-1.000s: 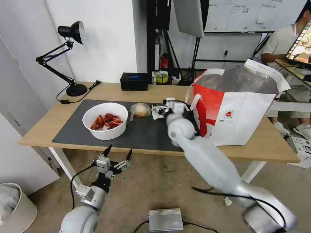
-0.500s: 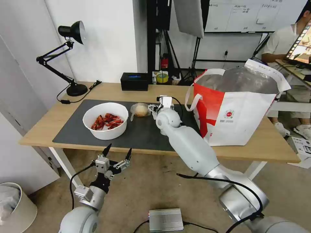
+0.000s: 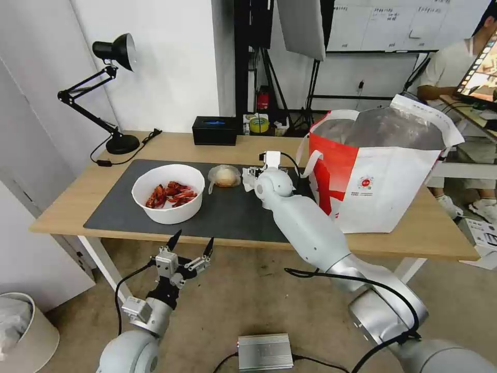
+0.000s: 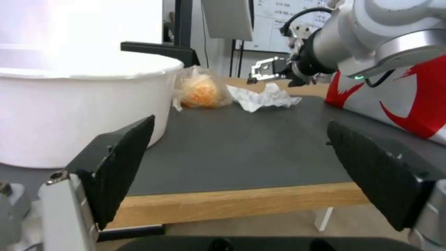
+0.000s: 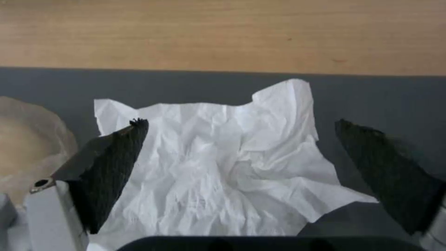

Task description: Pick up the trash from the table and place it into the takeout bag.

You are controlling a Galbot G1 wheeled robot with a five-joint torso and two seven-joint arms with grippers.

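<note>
While the right gripper [image 5: 241, 157] hangs over the crumpled white tissue [image 5: 223, 167] with its fingers [image 5: 116, 164] spread wide to either side of it, the tissue lies loose and creased on the dark grey mat [image 3: 228, 212], near the mat's far edge. In the head view most of the tissue [image 3: 247, 181] is covered by the right arm's wrist, so just a white scrap shows. Just beside it sits the small clear bag with bun [image 3: 224, 176], and farther toward the mat's left end stands the white round bowl [image 3: 168, 193] holding red crayfish shells [image 3: 172, 194]. The takeout bag [image 3: 383, 171] stands open at the tabletop's right end, silver lining showing, its far side cut off behind its own flap. The left gripper [image 3: 189, 242] waits just in front of the table's [image 3: 171, 142] front edge, fingers apart. From the left wrist view the bowl's wall [image 4: 69, 108] is washed out at the top.
</note>
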